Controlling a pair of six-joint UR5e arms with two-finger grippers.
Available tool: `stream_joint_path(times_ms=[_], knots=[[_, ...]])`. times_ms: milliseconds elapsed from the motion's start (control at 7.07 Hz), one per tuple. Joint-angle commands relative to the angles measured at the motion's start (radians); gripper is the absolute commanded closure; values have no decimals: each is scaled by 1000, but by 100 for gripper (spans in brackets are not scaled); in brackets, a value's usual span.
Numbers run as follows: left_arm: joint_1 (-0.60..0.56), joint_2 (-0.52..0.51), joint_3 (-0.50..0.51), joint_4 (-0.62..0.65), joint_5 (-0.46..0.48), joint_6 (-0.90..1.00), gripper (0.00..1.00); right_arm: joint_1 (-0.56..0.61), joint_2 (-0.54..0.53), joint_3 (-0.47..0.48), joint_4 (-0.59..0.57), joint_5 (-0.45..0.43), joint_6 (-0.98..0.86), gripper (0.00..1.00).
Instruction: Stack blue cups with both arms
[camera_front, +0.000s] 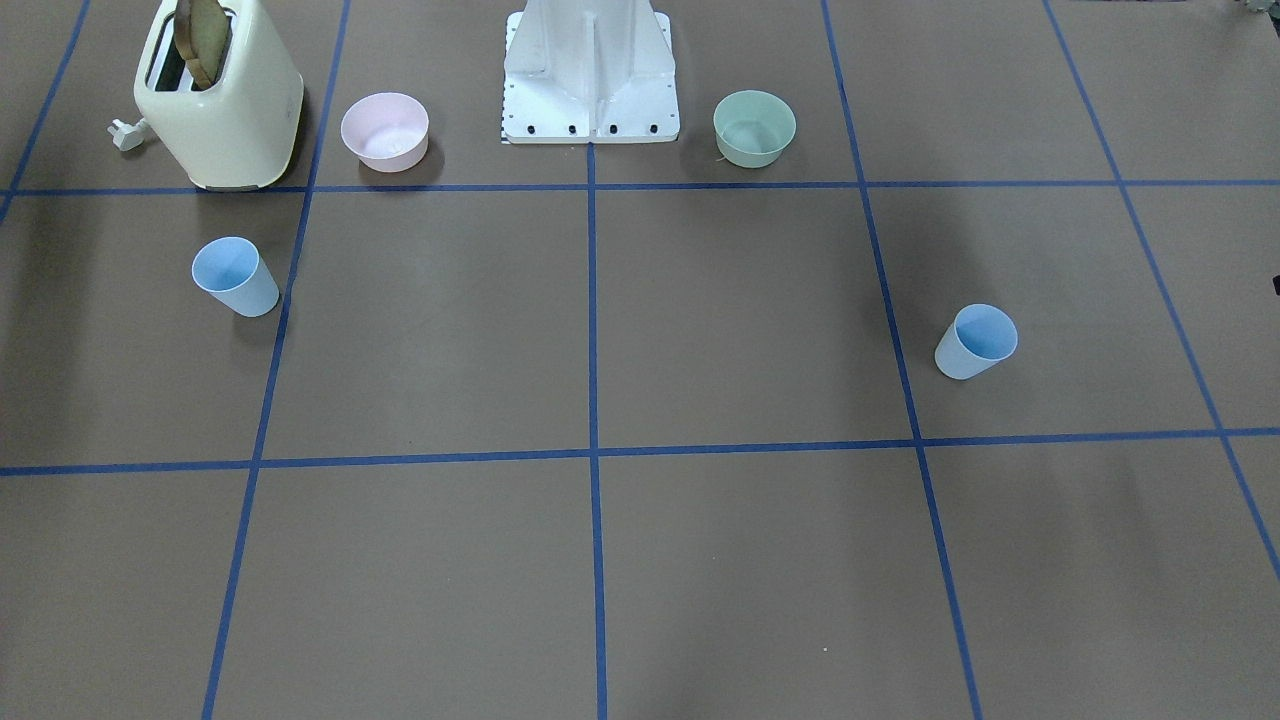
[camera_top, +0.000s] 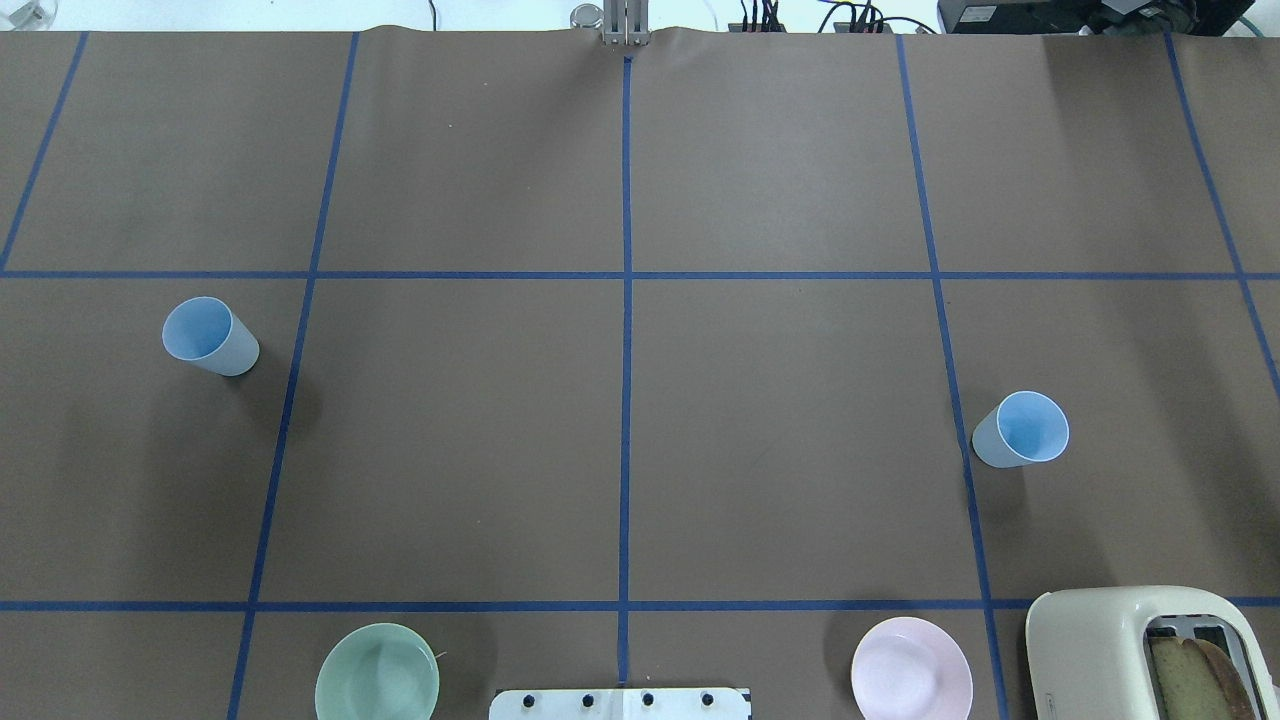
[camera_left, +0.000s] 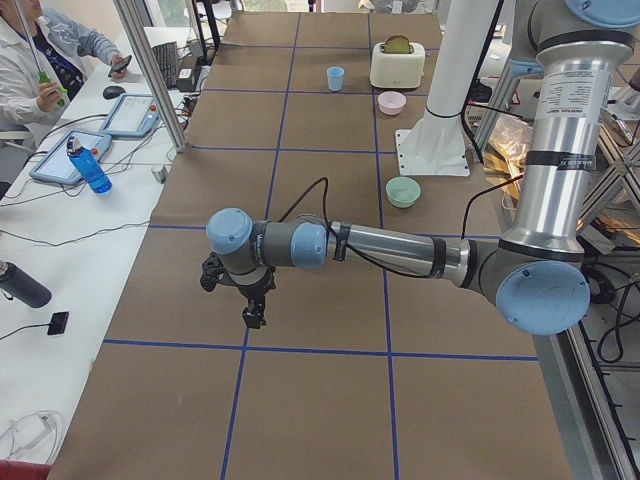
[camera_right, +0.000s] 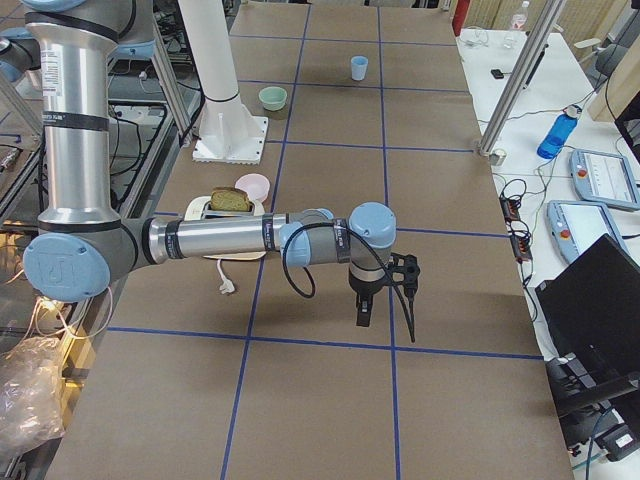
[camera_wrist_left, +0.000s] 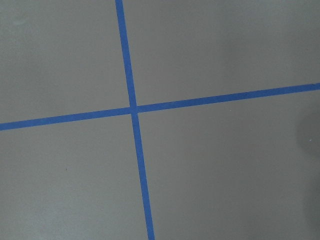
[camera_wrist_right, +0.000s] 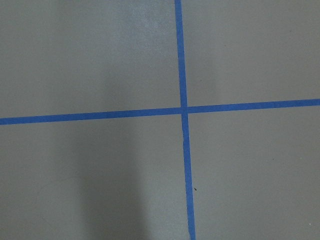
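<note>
Two pale blue cups stand upright and far apart on the brown table. One cup is on my left side, the other cup on my right side. My left gripper hangs above the table, pointing down, in the exterior left view only. My right gripper hangs likewise in the exterior right view only. Both are wide open. Nothing shows between their fingers. Both wrist views show only bare table with a cross of blue tape.
A cream toaster holding toast, a pink bowl and a green bowl stand along the robot's side, flanking the white base. A seated operator and bottles are beside the table.
</note>
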Motion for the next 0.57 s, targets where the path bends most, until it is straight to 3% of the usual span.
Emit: stream_joint_path(times_ms=[0, 141, 424], knots=[[2, -5, -6, 0, -1, -9, 1, 0, 1, 0, 0, 1, -9, 0], [6, -17, -9, 0, -4, -27, 1, 0, 1, 1, 2, 7, -8, 0], [46, -63, -21, 0, -5, -85, 1, 0, -8, -20, 159, -8, -11, 0]])
